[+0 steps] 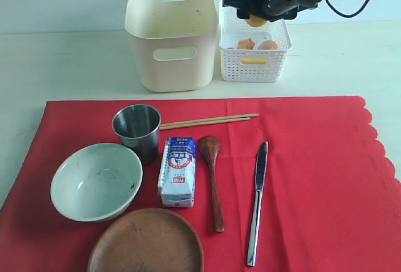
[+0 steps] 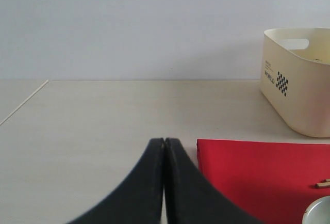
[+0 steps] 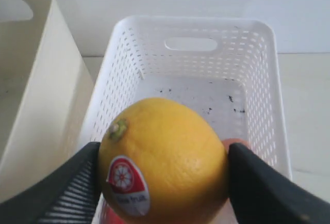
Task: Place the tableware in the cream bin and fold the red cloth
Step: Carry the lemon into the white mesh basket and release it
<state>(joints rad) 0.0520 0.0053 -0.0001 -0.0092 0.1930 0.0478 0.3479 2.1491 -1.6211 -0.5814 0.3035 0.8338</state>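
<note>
Tableware (image 1: 213,178) lies on the red cloth (image 1: 313,178), plate (image 1: 147,242) at six o'clock, none binned yet. The left gripper (image 2: 164,146) is closed, empty. Far at twelve stands the cream bin (image 1: 170,34); at one o'clock the right gripper (image 3: 163,149) clamps an orange (image 3: 170,131) over the white basket (image 1: 254,65) — probably clearing food first. Next: release it, then fetch tableware.

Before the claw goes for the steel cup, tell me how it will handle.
The steel cup stands upright on the red cloth and looks empty, so probably light and may tip if pushed. Its smooth shiny wall could slip when pinched. The bowl sits close beside it, so a push might knock that.
</note>
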